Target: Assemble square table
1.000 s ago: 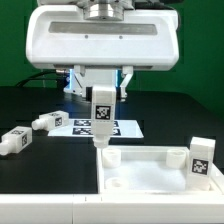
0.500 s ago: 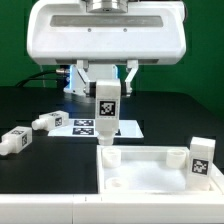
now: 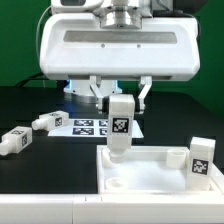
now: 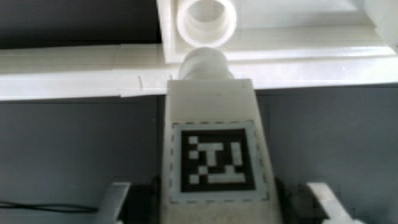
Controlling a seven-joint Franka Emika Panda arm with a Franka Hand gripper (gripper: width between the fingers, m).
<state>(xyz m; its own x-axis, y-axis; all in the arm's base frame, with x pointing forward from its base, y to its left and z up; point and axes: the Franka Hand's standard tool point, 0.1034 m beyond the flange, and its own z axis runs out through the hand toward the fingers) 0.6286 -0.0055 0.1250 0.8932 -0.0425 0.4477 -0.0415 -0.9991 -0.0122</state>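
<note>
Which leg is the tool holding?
The upright leg over the panel's far rim; two legs lie on the table, one stands in the panel's corner.

The arm reaches down from above, wrist tilted. Its gripper (image 3: 121, 100) points down at a slant, jaws partly closed and clamped on two sides of an upright leg (image 3: 121, 128) near its top.

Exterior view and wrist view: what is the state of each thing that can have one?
gripper, shut on the held leg.
held leg, upright, lower end at the rim of the panel.
panel, lying flat on the table.
standing leg, upright at the panel's corner on the exterior view's right.
nearer loose leg, lying on the table.
farther loose leg, lying on the table.
</note>
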